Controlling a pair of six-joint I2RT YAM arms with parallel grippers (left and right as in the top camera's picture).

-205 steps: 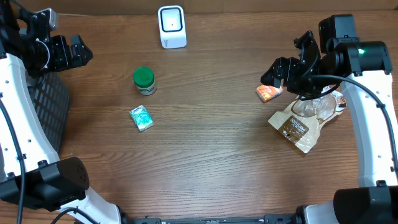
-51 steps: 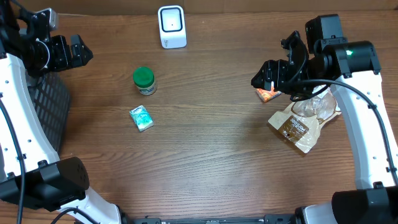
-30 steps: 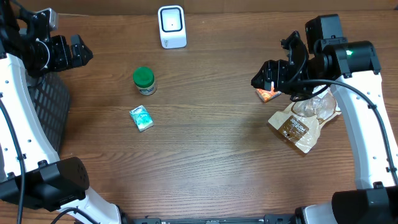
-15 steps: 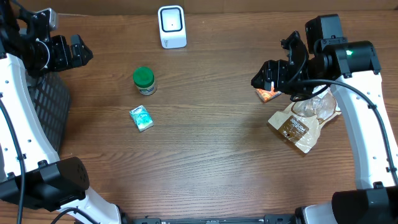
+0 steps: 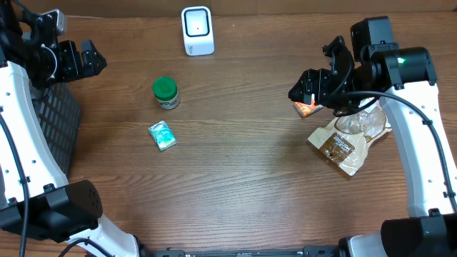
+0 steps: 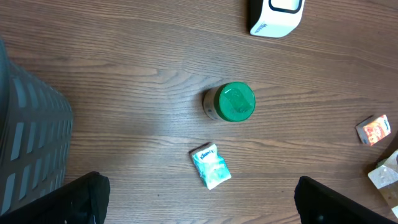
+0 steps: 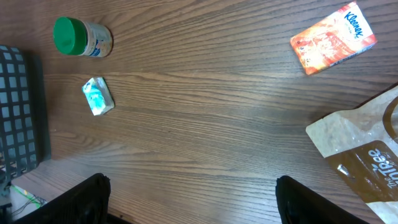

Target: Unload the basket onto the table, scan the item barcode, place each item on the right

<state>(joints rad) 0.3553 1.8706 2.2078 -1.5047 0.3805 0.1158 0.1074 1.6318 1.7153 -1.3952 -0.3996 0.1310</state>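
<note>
Over the right side of the brown wooden table [image 5: 243, 164], right gripper [image 7: 196, 198] hangs wide open and empty. The small orange Kleenex carton [image 7: 334, 38] lies flat near it, next to a crinkled brown paper pouch [image 7: 367, 149]. Left gripper [image 6: 202, 200] is also fully open and empty, beside the black mesh basket [image 5: 53, 118]. White barcode scanner [image 5: 197, 31] stands at the far edge. Green-lidded jar [image 6: 230, 102] and teal tissue packet [image 6: 211, 167] sit centre-left.

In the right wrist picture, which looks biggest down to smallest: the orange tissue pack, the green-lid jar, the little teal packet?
1. orange tissue pack
2. green-lid jar
3. teal packet
The pack may simply lie nearer the camera.
</note>
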